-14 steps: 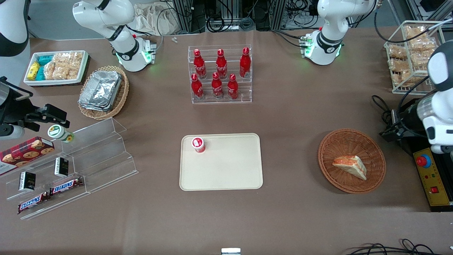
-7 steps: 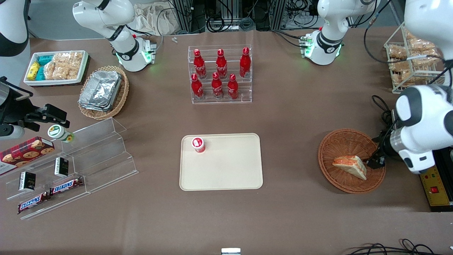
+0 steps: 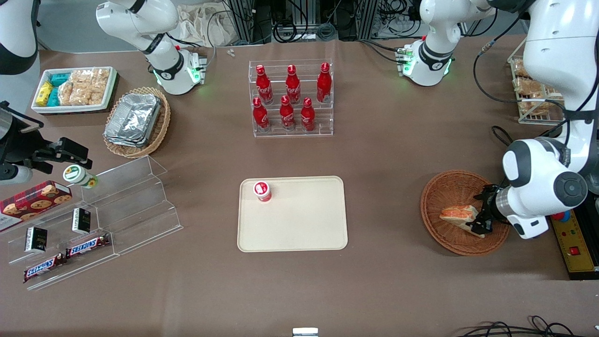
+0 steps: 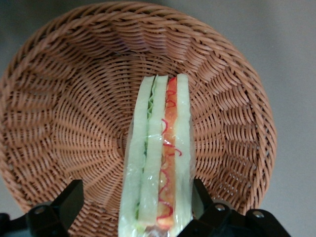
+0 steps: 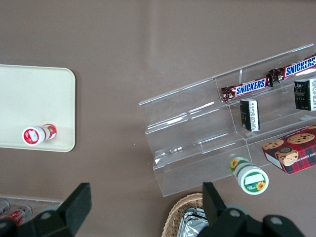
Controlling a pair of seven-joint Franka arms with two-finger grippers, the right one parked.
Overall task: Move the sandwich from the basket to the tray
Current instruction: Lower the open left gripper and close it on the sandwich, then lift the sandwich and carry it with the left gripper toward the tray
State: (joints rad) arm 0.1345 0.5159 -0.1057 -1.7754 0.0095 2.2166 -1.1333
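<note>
- The left arm's gripper [image 3: 478, 219] is reaching down into the basket [image 3: 449, 192], which is sitting toward the working arm's end of the table, about midway between the table's front and back edges.
- Its fingers [image 4: 69, 202] are standing wide apart, one on each flat side of the sandwich [image 4: 160, 163]; in the wrist view a clear gap is showing only between the left finger and the bread, so the hand is straddling the wedge without yet squeezing it.
- The sandwich [image 3: 458, 215] is lying inside the basket on the woven bottom, standing on edge with its cut face and its orange-red and green layers showing to the wrist camera.
- The gripper is covering the end of the sandwich that points toward the working arm's end of the table.
- The tray [image 3: 299, 224] is lying flat at the middle of the table, well apart from the basket.
- A small red-and-white cup [image 3: 262, 191] is standing in the tray's corner that is farther from the front camera and toward the parked arm's end.
</note>
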